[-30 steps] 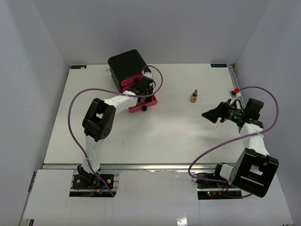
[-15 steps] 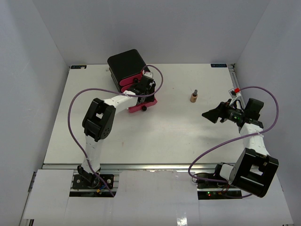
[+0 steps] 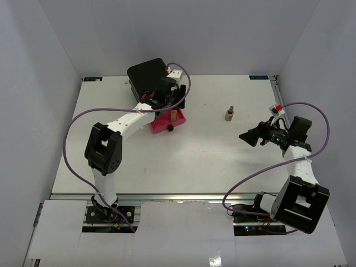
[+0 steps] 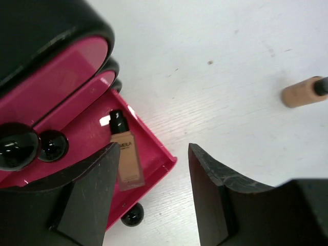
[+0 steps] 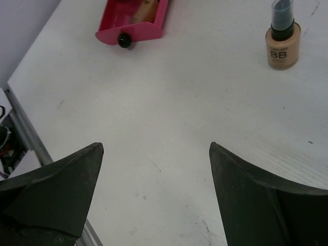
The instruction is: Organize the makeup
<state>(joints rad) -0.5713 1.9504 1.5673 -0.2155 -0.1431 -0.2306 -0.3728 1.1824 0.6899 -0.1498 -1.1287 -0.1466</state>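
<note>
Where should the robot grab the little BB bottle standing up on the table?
The BB bottle stands upright with bare table all around it. So the open right gripper could probably come in level from the side facing it and pinch the wide tan body, one finger on each side. The dark cap is narrower and likely easier to slip off.

two bottles, one box, three drawers, three knobs

tan dark-capped bottles, two: a lying bottle straight under the left gripper, and a standing bottle ahead of the right gripper, off to its right. black box, one, beside the left gripper. pink drawers, three: two shut, and one open drawer under that gripper. round black knobs, three, one per drawer. arms, two; grippers, two; purple cables, two, one looping off each arm.
</note>
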